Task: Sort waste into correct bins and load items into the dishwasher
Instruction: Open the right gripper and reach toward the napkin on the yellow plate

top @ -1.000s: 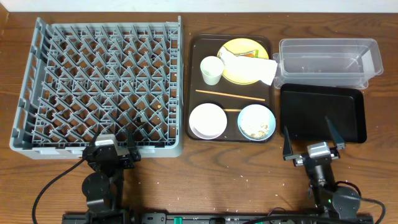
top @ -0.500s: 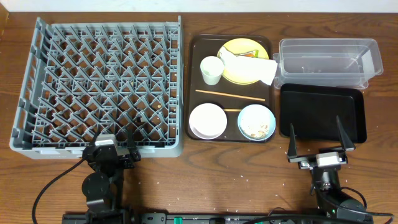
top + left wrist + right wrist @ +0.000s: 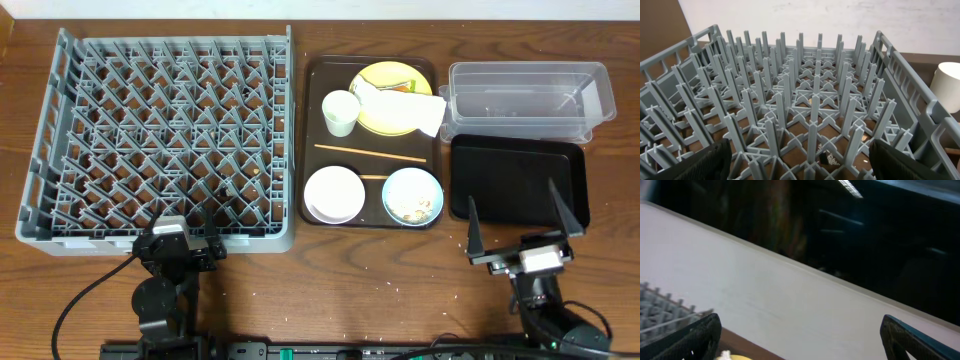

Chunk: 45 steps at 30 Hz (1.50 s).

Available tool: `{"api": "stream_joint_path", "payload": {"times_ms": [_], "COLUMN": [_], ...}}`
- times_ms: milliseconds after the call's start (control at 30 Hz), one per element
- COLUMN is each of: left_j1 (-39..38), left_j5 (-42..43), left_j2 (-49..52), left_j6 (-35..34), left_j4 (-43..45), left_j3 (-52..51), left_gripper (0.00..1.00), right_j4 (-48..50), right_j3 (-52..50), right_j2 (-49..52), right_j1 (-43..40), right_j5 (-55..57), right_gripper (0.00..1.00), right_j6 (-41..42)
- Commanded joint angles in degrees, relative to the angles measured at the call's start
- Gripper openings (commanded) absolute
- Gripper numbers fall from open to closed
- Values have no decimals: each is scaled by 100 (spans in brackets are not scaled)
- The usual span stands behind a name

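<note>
The grey dishwasher rack (image 3: 160, 140) fills the left of the table, with nothing in it. On the brown tray (image 3: 312, 140) stand a yellow plate (image 3: 385, 100), a white cup (image 3: 340, 112), chopsticks (image 3: 370, 152), a white bowl (image 3: 333, 193) and a light blue bowl (image 3: 412, 195) with crumbs in it. A crumpled napkin (image 3: 428, 112) lies on the plate's right side. My left gripper (image 3: 188, 228) (image 3: 800, 165) is open over the rack's (image 3: 810, 100) front edge. My right gripper (image 3: 511, 195) (image 3: 800, 340) is open at the black bin's (image 3: 518, 160) front edge, tilted up toward the wall.
The clear tub (image 3: 525, 98) stands behind the black bin at the far right. The brown tray sits between the rack and the bins. The left wrist view catches the white cup (image 3: 950, 85) beyond the rack's right wall. Bare wood runs along the table's front.
My right gripper has shifted right and toward the front edge, tilting upward, still open. The left arm and all the objects have stayed put.
</note>
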Motion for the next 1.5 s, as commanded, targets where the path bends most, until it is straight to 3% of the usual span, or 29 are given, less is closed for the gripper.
{"api": "stream_joint_path", "payload": {"times_ms": [0,233,467,967,1333,1467], "left_j1": [15,15,15,13,15,15], "left_j5": [-66,-66,-66,-66,-66,-66], "left_j2": [-26,-26,-26,-26,-26,-26], "left_j6": [81,81,81,81,81,81], "left_j4": [-59,-59,-59,-59,-59,-59], "left_j3": [-142,-142,-142,-142,-142,-142], "left_gripper": [89,89,89,89,89,89], "right_j4": [4,-111,-1108,-5436,-8122,-8999], "right_j3": [382,1290,2498,6878,10780,11809], "right_j2": [483,1788,2935,6446,9908,11025], "right_j1": [26,26,26,26,153,415], "right_j5": [-498,-817,-1362,-2221,-1853,-1132], "right_gripper": [99,99,99,99,99,99], "right_j6": [83,81,81,42,-1115,-2116]}}
